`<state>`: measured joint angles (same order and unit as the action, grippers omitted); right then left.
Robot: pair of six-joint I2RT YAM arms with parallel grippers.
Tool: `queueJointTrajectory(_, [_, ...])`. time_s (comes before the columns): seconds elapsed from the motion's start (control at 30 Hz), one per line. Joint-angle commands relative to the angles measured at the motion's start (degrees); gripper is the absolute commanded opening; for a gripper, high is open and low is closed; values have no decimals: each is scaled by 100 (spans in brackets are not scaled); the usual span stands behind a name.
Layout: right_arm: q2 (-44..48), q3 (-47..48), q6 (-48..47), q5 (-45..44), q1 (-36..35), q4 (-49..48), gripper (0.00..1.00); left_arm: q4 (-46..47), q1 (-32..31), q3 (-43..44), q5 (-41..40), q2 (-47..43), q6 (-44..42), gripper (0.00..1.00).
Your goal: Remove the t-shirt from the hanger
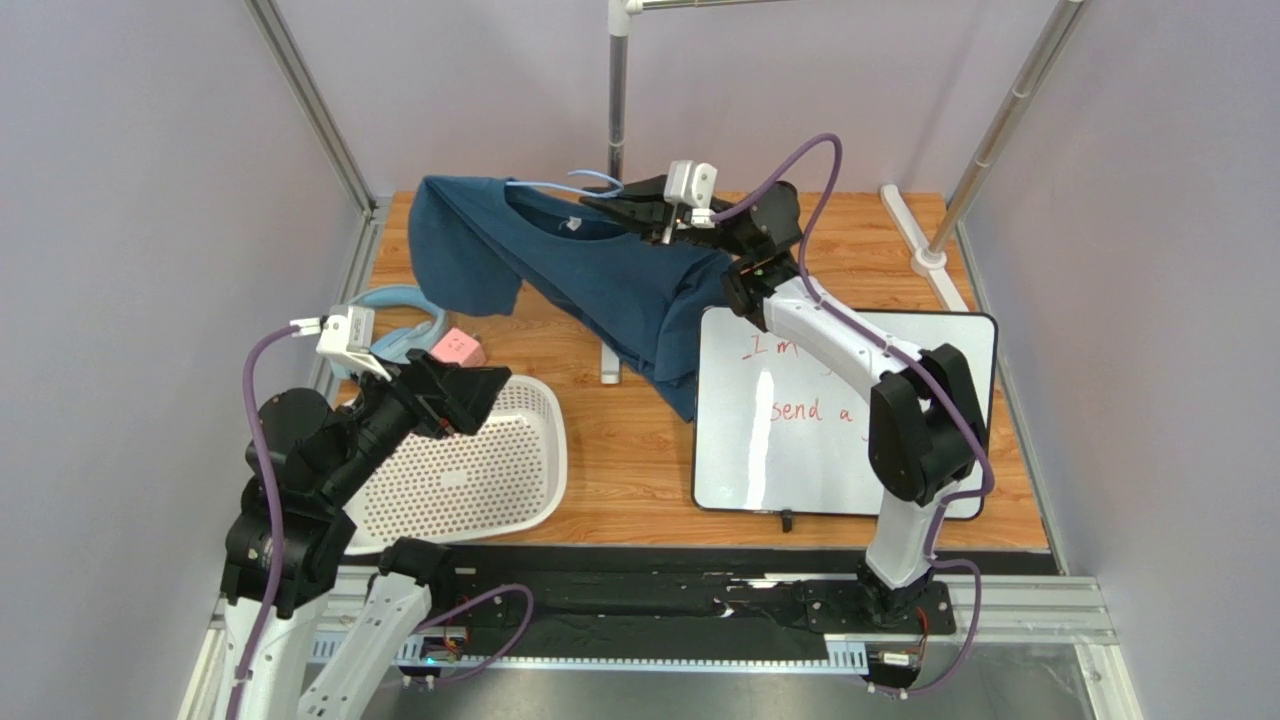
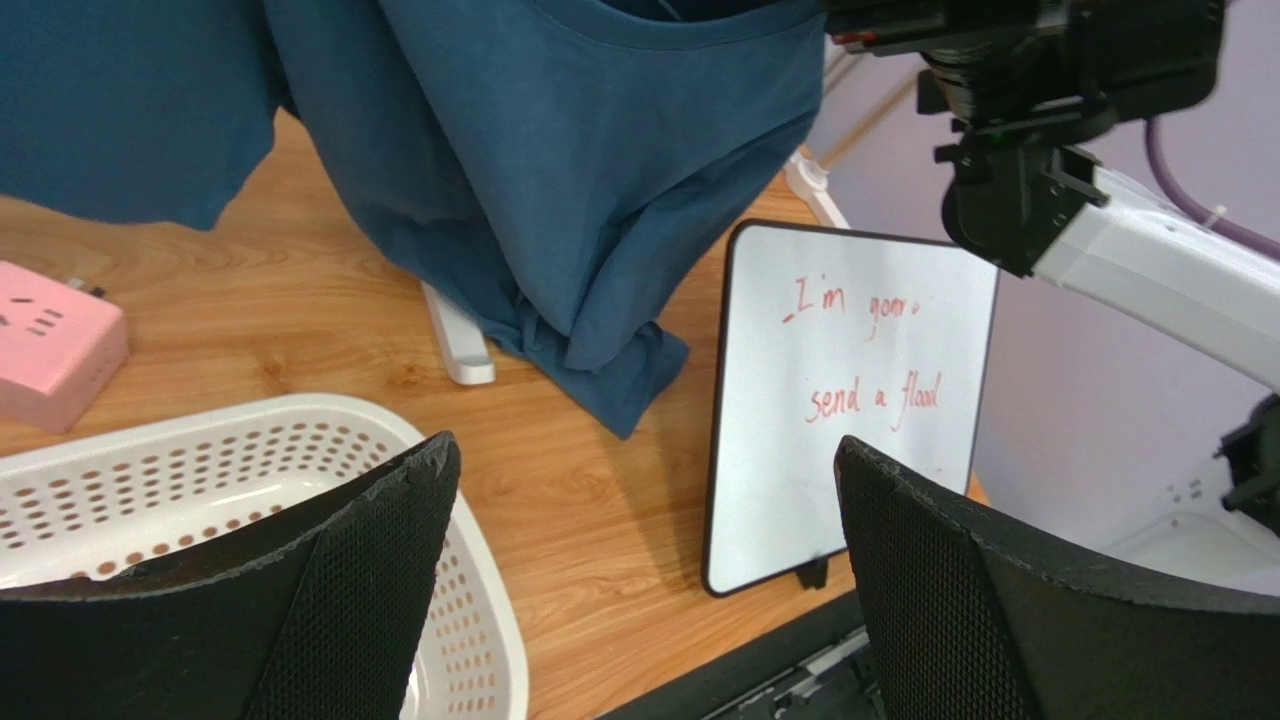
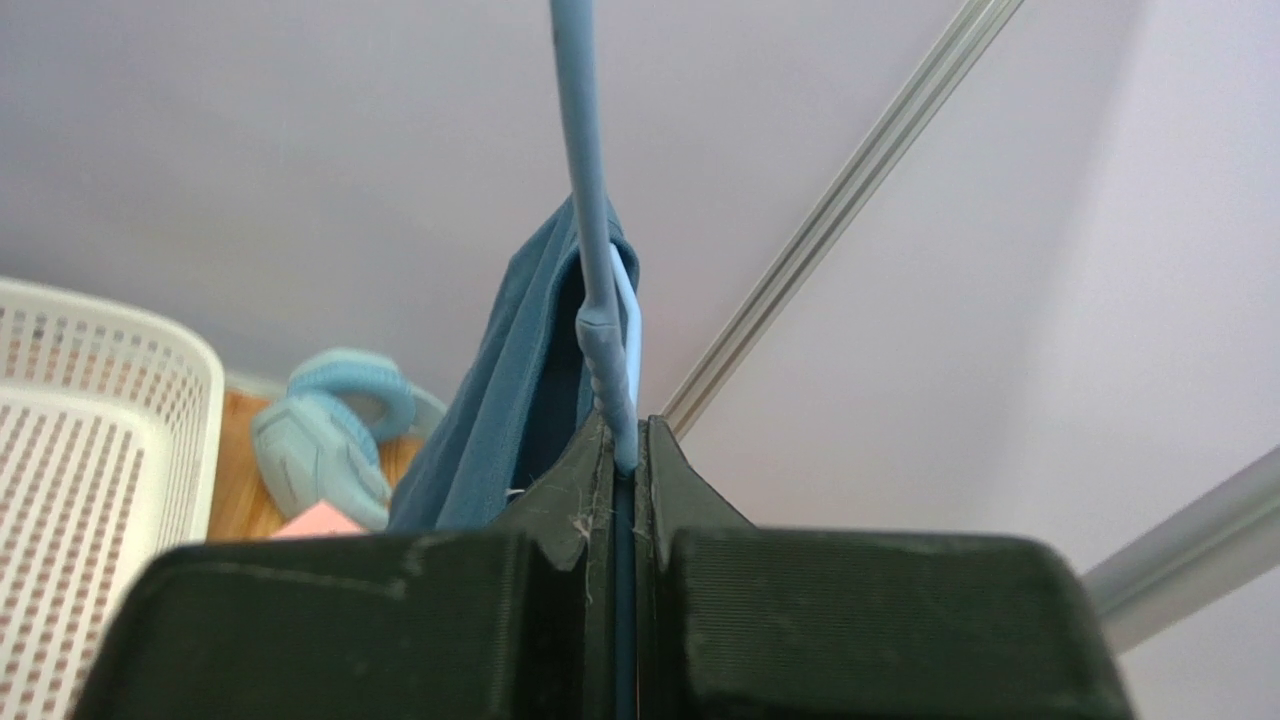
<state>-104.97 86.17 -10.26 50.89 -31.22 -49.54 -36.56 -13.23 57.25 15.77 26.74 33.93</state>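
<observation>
The dark teal-blue t-shirt [image 1: 601, 278] hangs on the pale-blue wire hanger [image 1: 589, 186] above the far part of the table, its hem drooping to the wood. It also fills the top of the left wrist view [image 2: 571, 165]. My right gripper [image 1: 649, 210] is shut on the hanger [image 3: 598, 255] near the collar and holds it up, with the cloth [image 3: 504, 405] beside its fingers. My left gripper [image 1: 478, 396] is open and empty, raised over the white basket [image 1: 519, 495], well short of the shirt; its fingers [image 2: 361, 600] frame the table.
A whiteboard [image 1: 842, 413] with red writing lies at the right. A pink power strip [image 1: 458, 348] and pale-blue headphones [image 1: 394, 318] lie at the left behind the basket. A grey rack pole [image 1: 616, 90] stands behind the shirt, its white foot [image 2: 458, 338] on the table.
</observation>
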Motion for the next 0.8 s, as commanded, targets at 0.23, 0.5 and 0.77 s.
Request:
queueJointTrajectory(0.23, [670, 260, 358, -4066, -1078, 338, 0, -818, 31, 1453, -1295, 1322, -335, 96])
queueJointTrajectory(0.5, [1031, 337, 868, -4835, -1140, 2118, 0, -1477, 399, 3607, -589, 3388, -695, 94])
queueJointTrajectory(0.77, [1356, 822, 1448, -4878, -1141, 4118, 0, -923, 866, 4416, 48, 4681, -1161, 96])
